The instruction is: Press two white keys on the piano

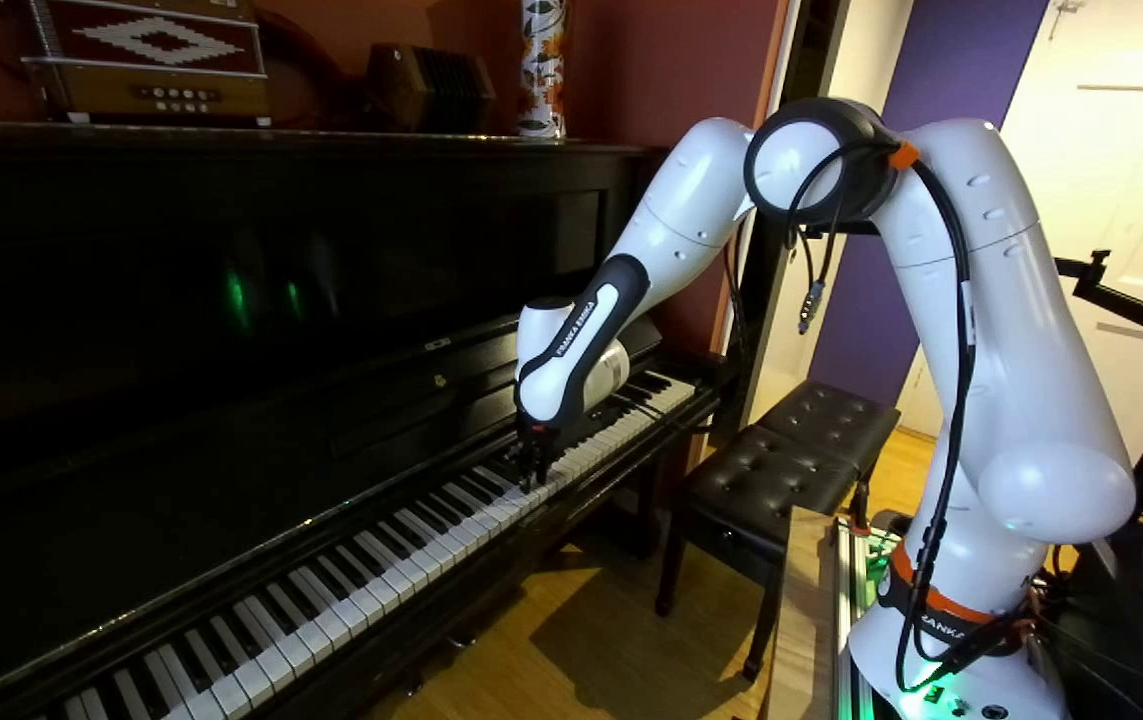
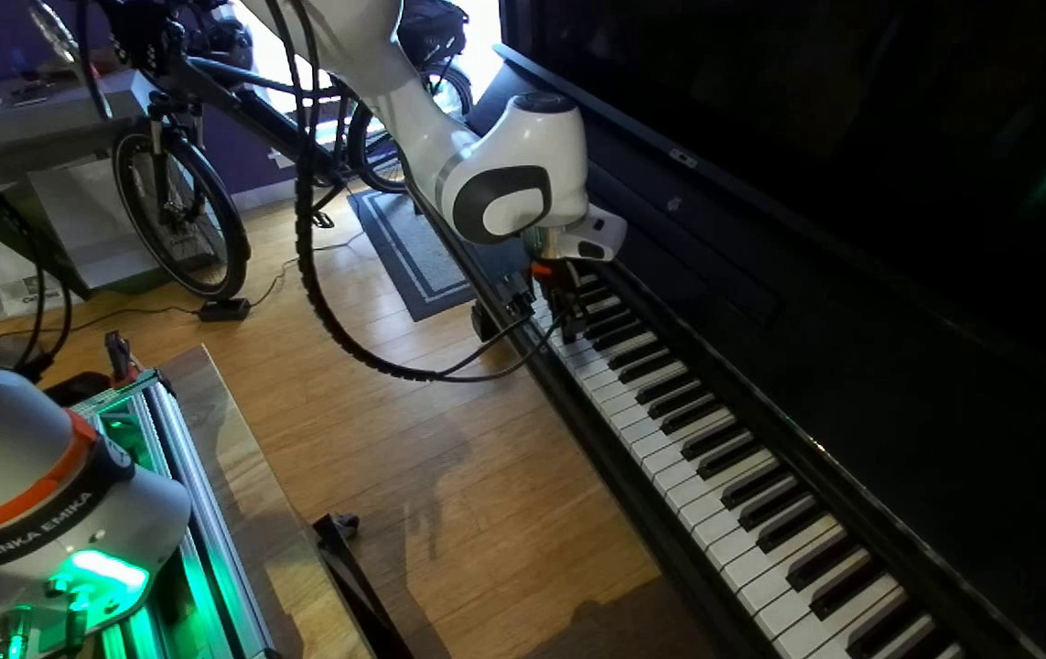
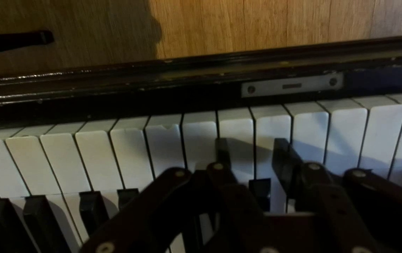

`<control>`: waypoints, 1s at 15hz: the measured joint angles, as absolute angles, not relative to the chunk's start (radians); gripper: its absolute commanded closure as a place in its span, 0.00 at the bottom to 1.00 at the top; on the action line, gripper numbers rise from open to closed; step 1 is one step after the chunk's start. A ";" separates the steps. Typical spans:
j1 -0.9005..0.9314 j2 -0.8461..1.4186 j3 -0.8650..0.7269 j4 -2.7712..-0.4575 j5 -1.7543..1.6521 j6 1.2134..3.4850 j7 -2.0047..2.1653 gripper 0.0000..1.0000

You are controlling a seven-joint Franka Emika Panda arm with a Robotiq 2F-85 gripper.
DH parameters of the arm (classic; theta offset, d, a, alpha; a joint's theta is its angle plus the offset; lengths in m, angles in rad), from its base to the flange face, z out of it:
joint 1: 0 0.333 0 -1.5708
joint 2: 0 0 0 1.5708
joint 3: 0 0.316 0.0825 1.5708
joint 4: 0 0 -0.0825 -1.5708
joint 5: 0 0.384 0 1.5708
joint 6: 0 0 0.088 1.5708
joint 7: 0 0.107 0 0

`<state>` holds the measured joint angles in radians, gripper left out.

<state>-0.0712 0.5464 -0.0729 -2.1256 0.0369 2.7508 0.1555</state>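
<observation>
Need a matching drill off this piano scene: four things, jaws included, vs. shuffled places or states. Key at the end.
1. The robot's black jaws
2. Flat pale metal plate with two screws
3. Blue-grey rectangular rug with pale border
4. White cylinder with orange floral pattern

A. standing on the glossy black upright piano
B. lying flat on the brown wooden floor
C. apart, at the white piano keys
D. fixed to the piano, in front of the keys

Pairs: 1-C, 2-D, 3-B, 4-A

White arm (image 1: 1006,275); black gripper (image 3: 251,143)
</observation>
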 measured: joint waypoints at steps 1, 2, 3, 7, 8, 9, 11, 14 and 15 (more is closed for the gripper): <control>-0.071 0.546 -0.075 -2.126 0.037 2.751 0.156 0.57; -0.071 0.546 -0.077 -2.126 0.037 2.751 0.156 0.58; -0.071 0.546 -0.080 -2.126 0.037 2.751 0.156 0.57; -0.072 0.543 -0.089 -2.127 0.037 2.751 0.156 0.23; -0.072 0.537 -0.089 -2.131 0.037 2.751 0.156 0.17; -0.072 0.526 -0.089 -2.137 0.037 2.749 0.156 0.10; -0.071 0.486 -0.092 -2.161 0.037 2.735 0.156 0.00; -0.068 0.390 -0.118 -2.202 0.028 2.642 0.157 0.00; -0.068 0.355 -0.127 -2.216 0.024 2.606 0.156 0.00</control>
